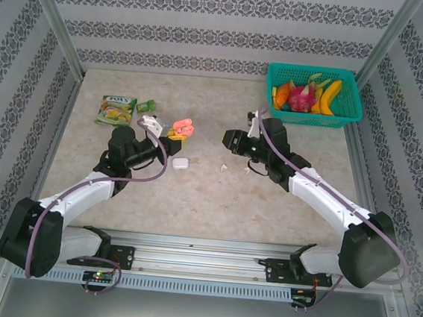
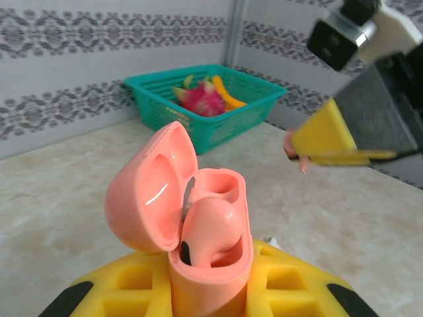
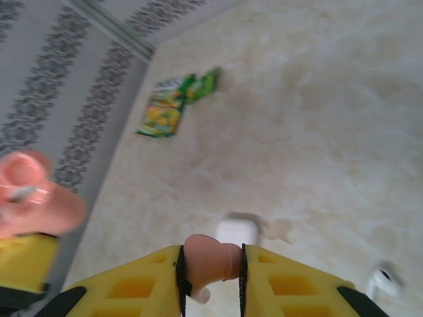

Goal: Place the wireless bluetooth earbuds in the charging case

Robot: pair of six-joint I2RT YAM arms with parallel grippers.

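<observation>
My left gripper [image 1: 177, 130] is shut on the body of a salmon-pink charging case [image 2: 210, 264], held upright with its lid [image 2: 149, 195] hinged open. One pink earbud [image 2: 206, 231] sits in the near slot, and the far slot [image 2: 218, 185] is empty. A second pink earbud [image 3: 210, 259] is pinched between the yellow fingers of my right gripper [image 3: 210, 274], which hangs a short way right of the case [image 1: 230, 140]. A closed white case [image 1: 180, 163] lies on the table between the arms, with two white earbuds [image 3: 383, 281] loose to its right.
A teal basket [image 1: 312, 120] of toy fruit stands at the back right corner. A green snack packet [image 1: 116, 109] and small green wrappers lie at the back left. Patterned walls close the table on three sides.
</observation>
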